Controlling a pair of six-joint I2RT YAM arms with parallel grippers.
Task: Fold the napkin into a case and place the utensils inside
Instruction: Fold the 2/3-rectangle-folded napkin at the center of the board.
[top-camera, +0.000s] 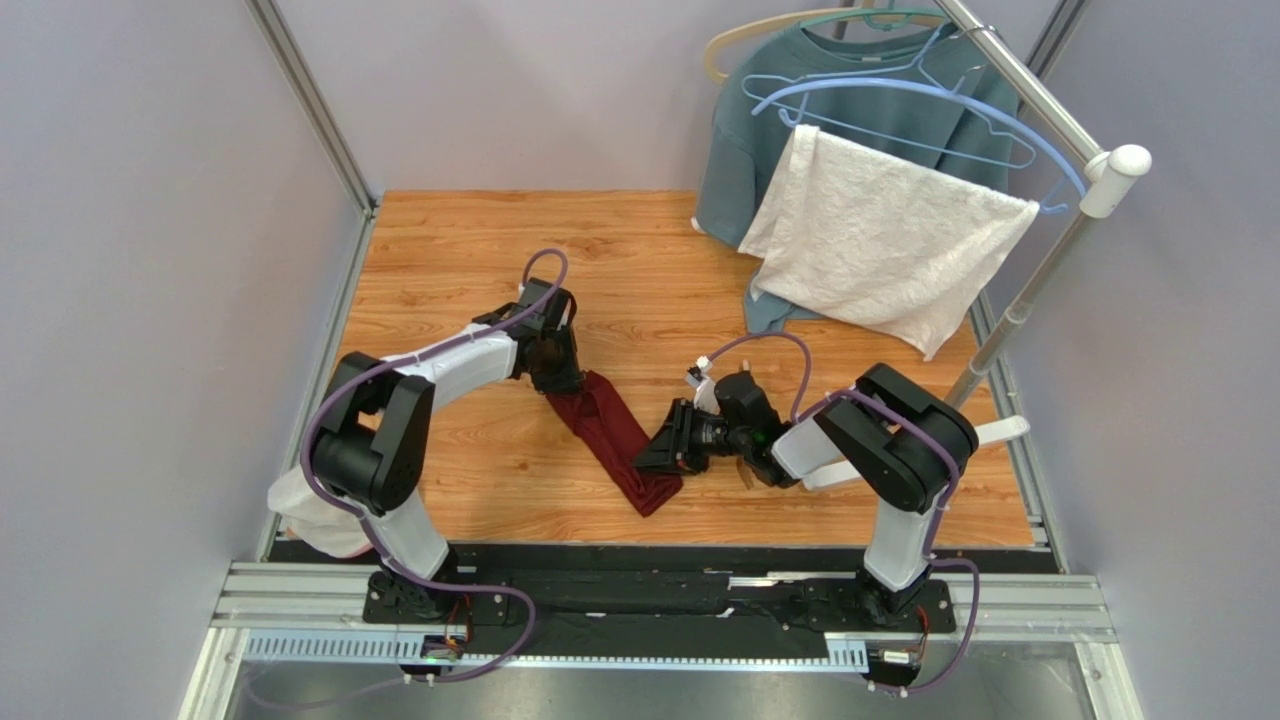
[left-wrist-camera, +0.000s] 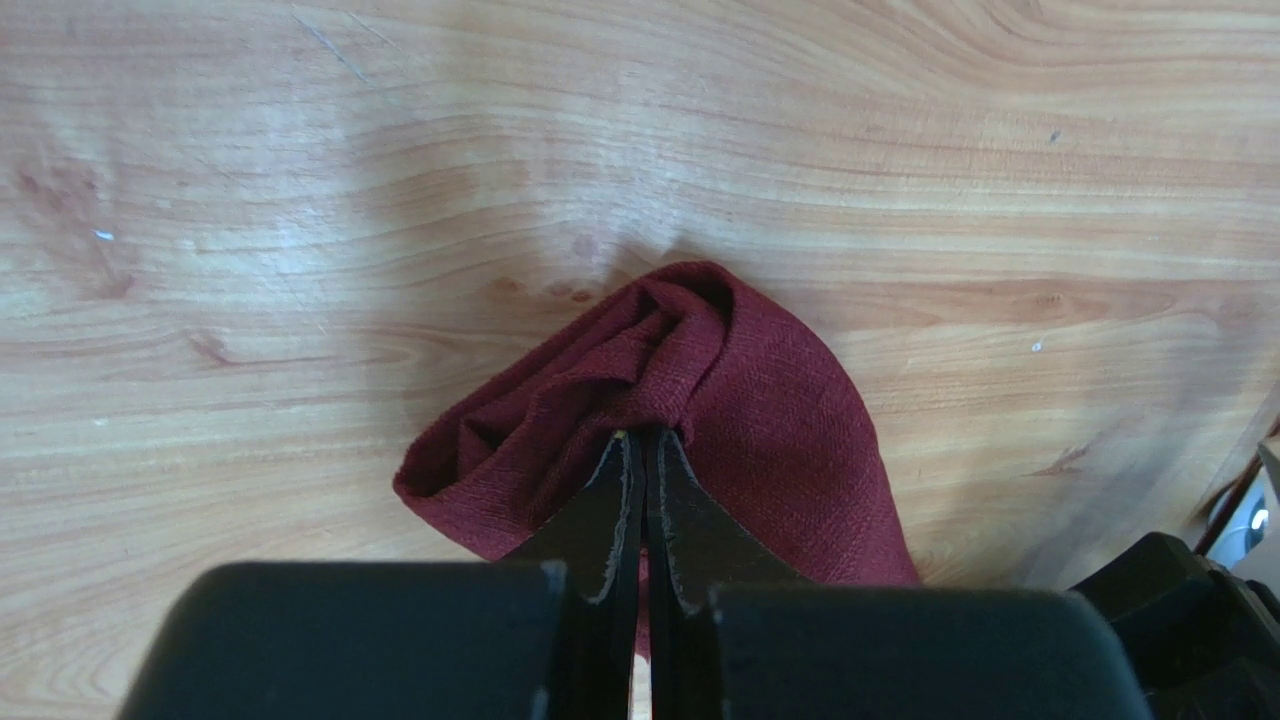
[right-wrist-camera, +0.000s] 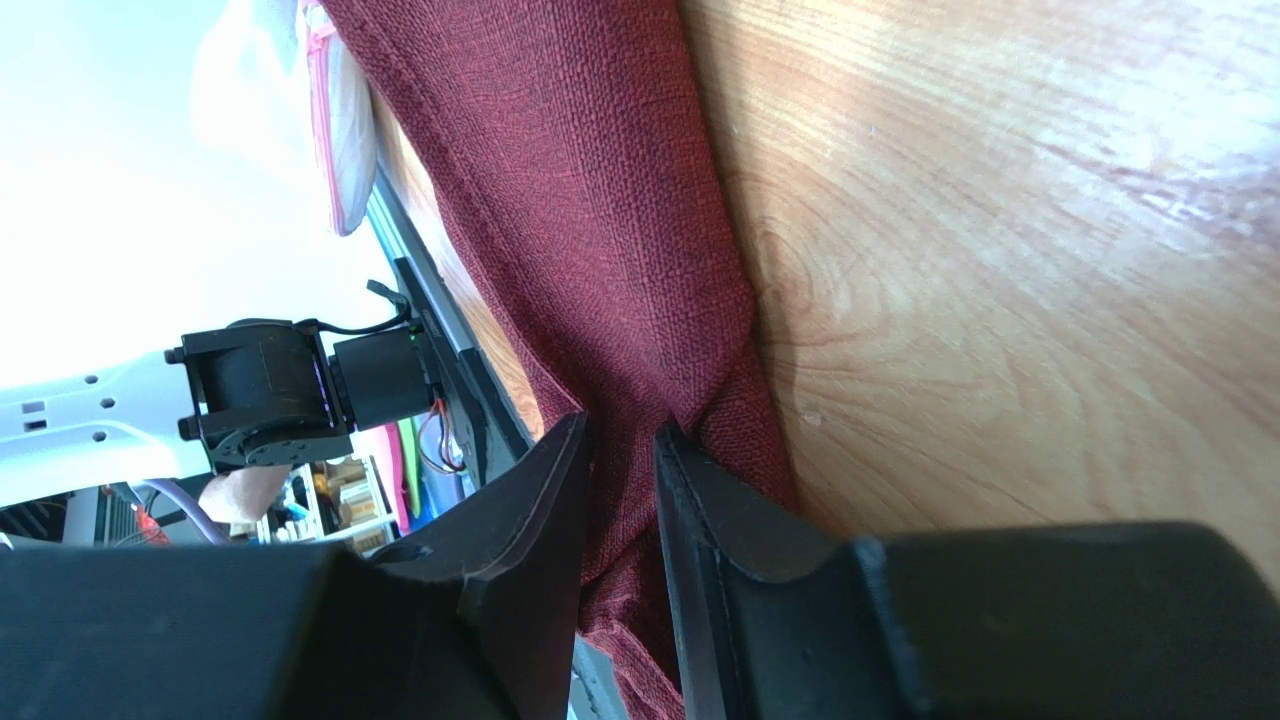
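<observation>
The maroon napkin (top-camera: 609, 435) lies on the wooden table as a narrow strip, running diagonally from far left to near right. My left gripper (top-camera: 564, 387) is at its far end. In the left wrist view the jaws of this gripper (left-wrist-camera: 646, 438) are pressed together, pinching a bunched fold of the napkin (left-wrist-camera: 751, 390). My right gripper (top-camera: 661, 458) is at the near end. Its narrow-set jaws (right-wrist-camera: 621, 435) hold a puckered fold of the napkin (right-wrist-camera: 601, 195) between them. A wooden utensil partly shows from under my right gripper.
A white textured towel (top-camera: 887, 240) hangs on a rack at the far right, over a grey-blue sweatshirt (top-camera: 751, 135) on hangers. The rack's pole (top-camera: 1037, 270) slants down along the table's right edge. A black rail (top-camera: 661, 600) runs along the near edge.
</observation>
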